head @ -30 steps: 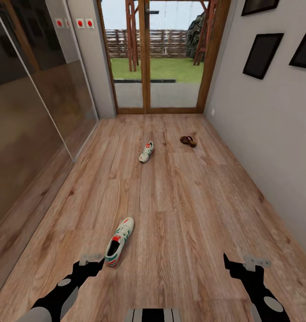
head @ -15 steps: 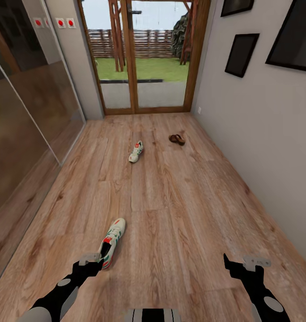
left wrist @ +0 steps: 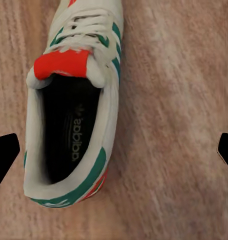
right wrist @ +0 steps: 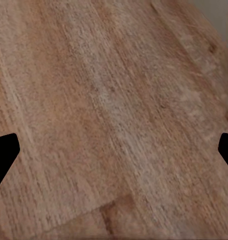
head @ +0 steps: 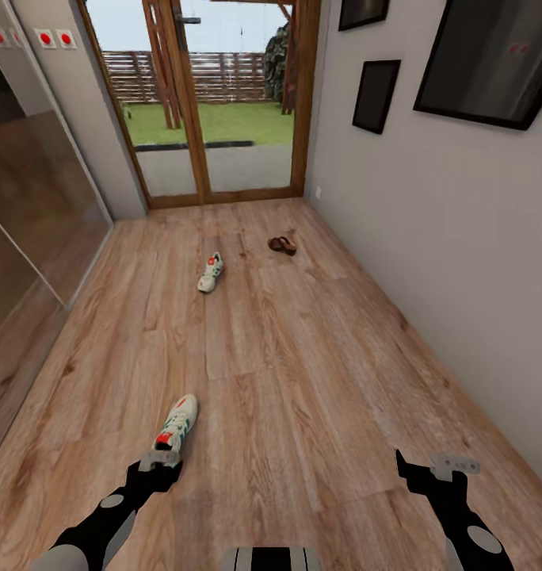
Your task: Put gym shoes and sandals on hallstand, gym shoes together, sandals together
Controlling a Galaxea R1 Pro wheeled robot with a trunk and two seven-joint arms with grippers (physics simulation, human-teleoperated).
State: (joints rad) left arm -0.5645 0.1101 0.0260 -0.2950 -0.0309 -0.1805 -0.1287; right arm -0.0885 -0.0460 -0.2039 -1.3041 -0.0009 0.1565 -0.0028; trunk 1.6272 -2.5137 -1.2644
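Step in hand: first pickup. Left gripper hangs right over the near gym shoe, fingers spread wide, heel opening between them; shoe lies flat on the corridor floor. Right gripper also spread, empty, over bare planks. Far gym shoe and sandals well ahead. Next: descend, straddle the heel collar, close.

Brand word "adidas", printed in pale letters running lengthwise along the dark insole of the near gym shoe, seen at the left of the left wrist frame. Small white wall plates with red dots at upper left of the head frame, without legible lettering.
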